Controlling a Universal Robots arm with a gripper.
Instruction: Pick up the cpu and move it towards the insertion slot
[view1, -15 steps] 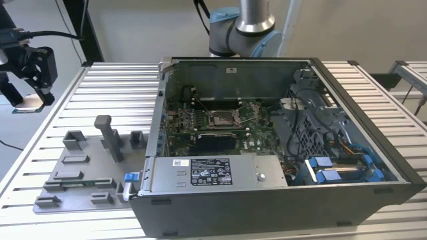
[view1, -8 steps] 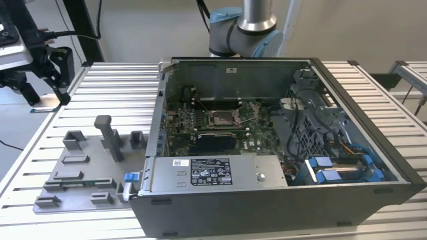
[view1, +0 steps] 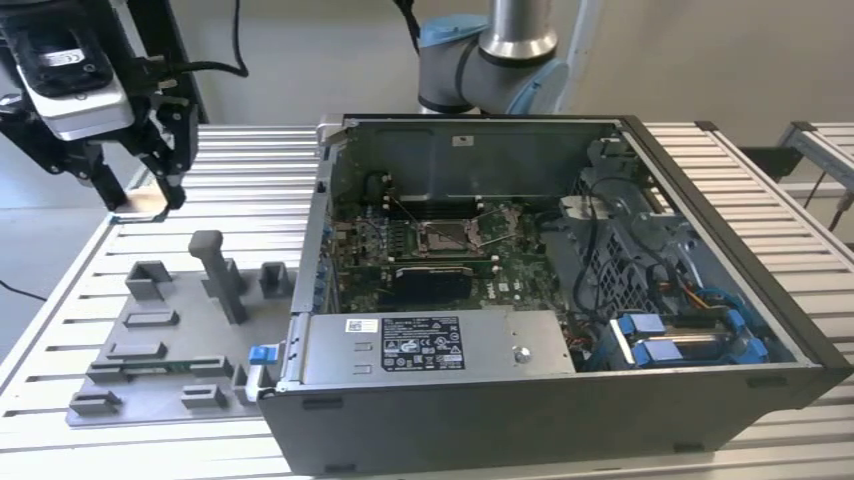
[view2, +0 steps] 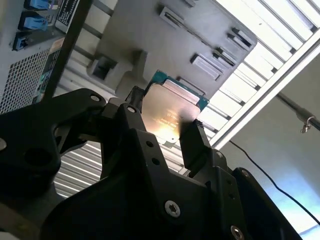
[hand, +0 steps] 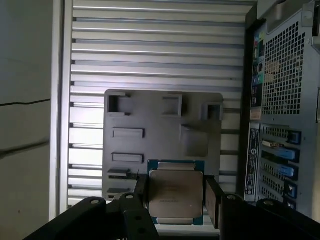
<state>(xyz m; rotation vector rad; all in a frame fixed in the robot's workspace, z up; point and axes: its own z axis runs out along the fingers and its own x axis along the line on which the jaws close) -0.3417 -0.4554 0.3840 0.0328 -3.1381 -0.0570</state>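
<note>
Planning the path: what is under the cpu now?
Below the cpu, gripped in the gripper, lies the grey tray on the slatted table; the tray patch directly beneath is hidden.

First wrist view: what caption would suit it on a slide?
The tool grips the cpu by its edges, above the tray on the table.

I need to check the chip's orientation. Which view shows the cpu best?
The first wrist view: the cpu faces the camera squarely, nearly its whole metal top showing, held in the gripper. The second wrist view shows it slanted, partly covered by the gripper. In the exterior view it is small but visible.
</note>
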